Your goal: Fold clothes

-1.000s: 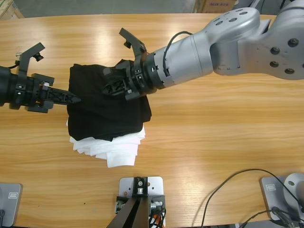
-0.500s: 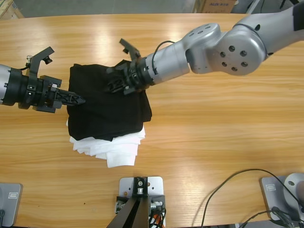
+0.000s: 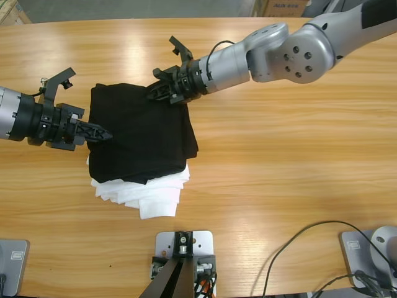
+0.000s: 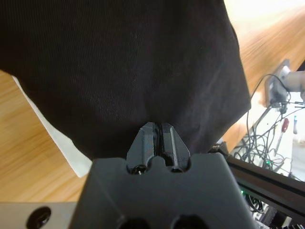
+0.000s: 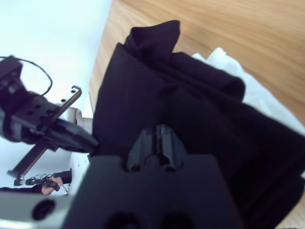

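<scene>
Clothes lay in a stack near the middle-left of the desk (image 3: pixel 279 167): a folded black shirt (image 3: pixel 139 133) on top of a smaller bundle of white garments (image 3: pixel 152 195), whose edges showed beyond the shirt's near edge, toward the camera. The shirt formed a rough block with its longer side running from the far edge of the desk toward the near one, and its far right corner was bunched up a little. At that corner sat the right end effector (image 3: pixel 162 94), its arm reaching in from the upper right; in the right wrist view the jaws stood clenched together just over the black fabric, and I could not tell whether any cloth was caught between them. The left end effector (image 3: pixel 99 132) came in from the left side and met the shirt's left edge about midway along it; in the left wrist view its jaws were pressed together with their tips against the dark cloth, though a pinch of fabric could not be confirmed. So the shirt lay between the two, to the right of the left one and below-left of the right one, each about equally close to its own edge. No containers were on the desk.
</scene>
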### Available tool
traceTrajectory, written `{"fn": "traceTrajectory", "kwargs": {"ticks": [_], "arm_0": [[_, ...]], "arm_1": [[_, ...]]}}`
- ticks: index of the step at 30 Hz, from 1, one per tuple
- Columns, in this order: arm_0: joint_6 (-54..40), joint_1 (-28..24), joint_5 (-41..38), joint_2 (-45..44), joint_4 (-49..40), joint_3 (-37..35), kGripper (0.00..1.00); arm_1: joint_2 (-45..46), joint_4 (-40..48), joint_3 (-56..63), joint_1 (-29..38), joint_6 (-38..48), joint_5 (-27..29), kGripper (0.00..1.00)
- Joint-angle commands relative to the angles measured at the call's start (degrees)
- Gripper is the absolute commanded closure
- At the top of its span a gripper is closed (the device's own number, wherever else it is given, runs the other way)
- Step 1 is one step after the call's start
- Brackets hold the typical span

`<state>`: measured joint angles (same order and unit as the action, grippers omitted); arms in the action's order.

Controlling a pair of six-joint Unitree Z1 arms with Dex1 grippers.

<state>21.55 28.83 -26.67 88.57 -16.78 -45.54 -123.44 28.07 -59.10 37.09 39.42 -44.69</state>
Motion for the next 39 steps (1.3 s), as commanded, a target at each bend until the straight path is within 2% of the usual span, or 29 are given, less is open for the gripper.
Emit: {"fn": "traceTrajectory", "kwargs": {"ticks": [1, 7, 8, 9, 14, 15, 16, 17, 19, 20, 23, 25, 28, 30, 33, 35, 39], "arm_0": [[-0.20, 0.70, -0.41, -1.12, 0.78, 4.64, 0.888], [-0.20, 0.70, -0.41, -1.89, 0.78, 5.29, 0.888], [-0.20, 0.70, -0.41, -2.75, 0.78, 5.15, 0.862], [-0.06, 0.70, -0.48, -4.25, 0.69, 4.87, 0.763], [1.25, 0.71, -0.55, -16.04, -6.13, -0.88, 0.714], [-0.57, 0.91, -0.33, -17.77, -7.50, -2.20, 0.602], [-3.62, 1.28, -0.16, -18.82, -9.47, -3.80, 0.469], [-6.98, 1.73, 0.16, -19.44, -11.79, -5.57, 0.408], [-16.91, 3.40, 2.21, -19.66, -12.81, -7.70, 0.037], [-20.22, 3.83, 4.08, -19.40, -13.88, -8.84, 0.005], [-25.61, 5.57, 4.85, -15.23, -20.05, -13.85, 0.000], [-35.16, 8.84, 7.49, -10.79, -25.02, -16.65, 0.000], [-49.87, 11.58, 11.76, -4.90, -27.06, -19.32, 0.000], [-55.39, 12.28, 15.98, 0.52, -31.05, -23.70, 0.000], [-61.23, 14.97, 22.94, 7.70, -33.34, -28.30, 0.000], [-61.70, 16.62, 26.07, 10.83, -33.58, -30.02, 0.000], [-61.81, 17.78, 27.02, 13.79, -33.51, -30.97, 0.000]], "arm_1": [[-5.11, 0.67, -0.14, -6.29, -1.47, -0.57, 1.000], [-2.36, 1.76, 3.24, -7.96, -2.40, 0.13, 1.000], [-1.57, 2.08, 4.00, -8.19, -2.42, 0.31, 1.000], [-0.40, 2.25, 4.70, -8.45, -2.42, 0.31, 1.000], [11.45, 1.59, 9.23, -9.08, -2.19, 3.46, 1.000], [14.47, 1.18, 10.25, -9.03, -1.92, 5.02, 0.820], [17.62, 1.11, 10.92, -8.59, -1.89, 6.48, 0.172], [20.79, 1.04, 12.47, -7.82, -1.89, 8.36, 0.002], [26.97, -4.83, 14.03, -6.08, -2.28, 11.42, 0.000], [29.96, -8.57, 14.14, -5.23, -3.59, 13.07, 0.000], [37.57, -21.70, 12.70, -2.26, -9.50, 17.76, 0.000], [40.53, -32.30, 10.17, 0.37, -14.67, 23.25, 0.000], [42.41, -46.60, 6.49, 3.80, -20.42, 33.29, 0.000], [43.57, -50.11, 6.40, 4.36, -21.14, 35.31, 0.000], [44.90, -51.71, 6.49, 4.40, -21.14, 35.47, 0.000], [44.90, -51.82, 6.49, 4.40, -21.05, 35.47, 0.000], [43.25, -51.50, 6.46, 4.40, -20.96, 35.36, 0.000]]}}
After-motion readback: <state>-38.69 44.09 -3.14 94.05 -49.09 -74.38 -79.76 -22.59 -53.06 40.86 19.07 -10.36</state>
